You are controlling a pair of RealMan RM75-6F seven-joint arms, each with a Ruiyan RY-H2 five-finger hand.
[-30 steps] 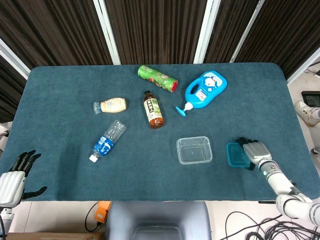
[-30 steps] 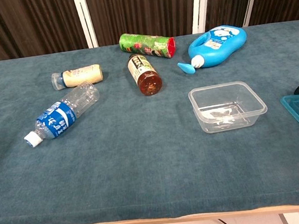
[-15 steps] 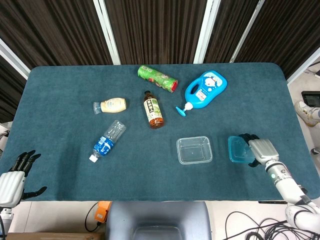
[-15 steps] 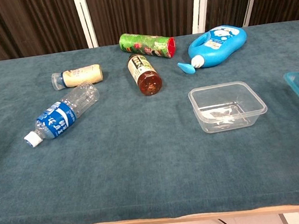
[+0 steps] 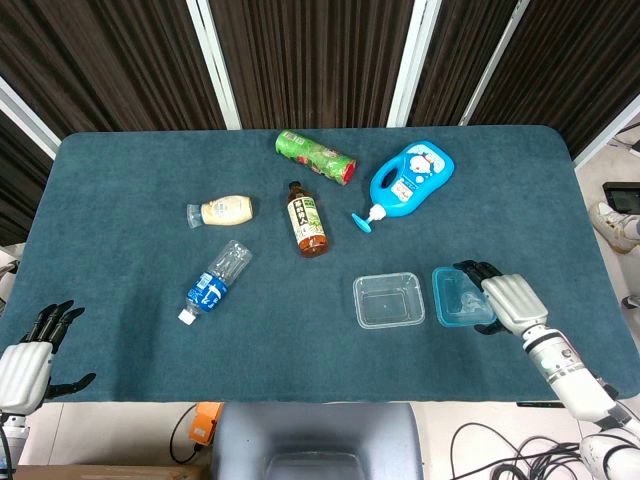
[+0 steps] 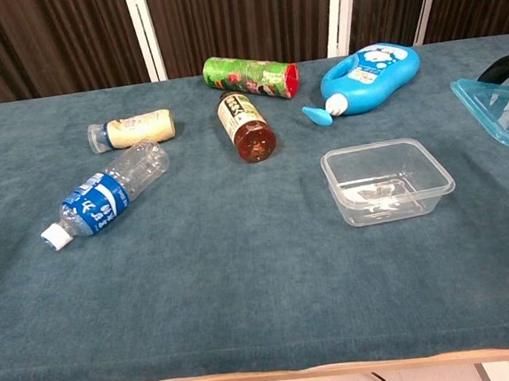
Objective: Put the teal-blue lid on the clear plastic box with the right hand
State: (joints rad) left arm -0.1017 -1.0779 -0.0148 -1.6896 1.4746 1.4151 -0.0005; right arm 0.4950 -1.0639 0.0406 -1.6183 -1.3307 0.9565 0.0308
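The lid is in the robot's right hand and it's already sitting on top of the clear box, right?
Not quite. The lid is in the right hand, but it isn't on the box yet. The head view shows it held beside the box, to its right, and the box is open.

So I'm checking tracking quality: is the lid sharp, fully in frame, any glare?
Head view: teal-blue lid whole and sharp in the right hand, slight sheen. Chest view: lid cut off by the right edge; clear plastic box shows pale reflections.
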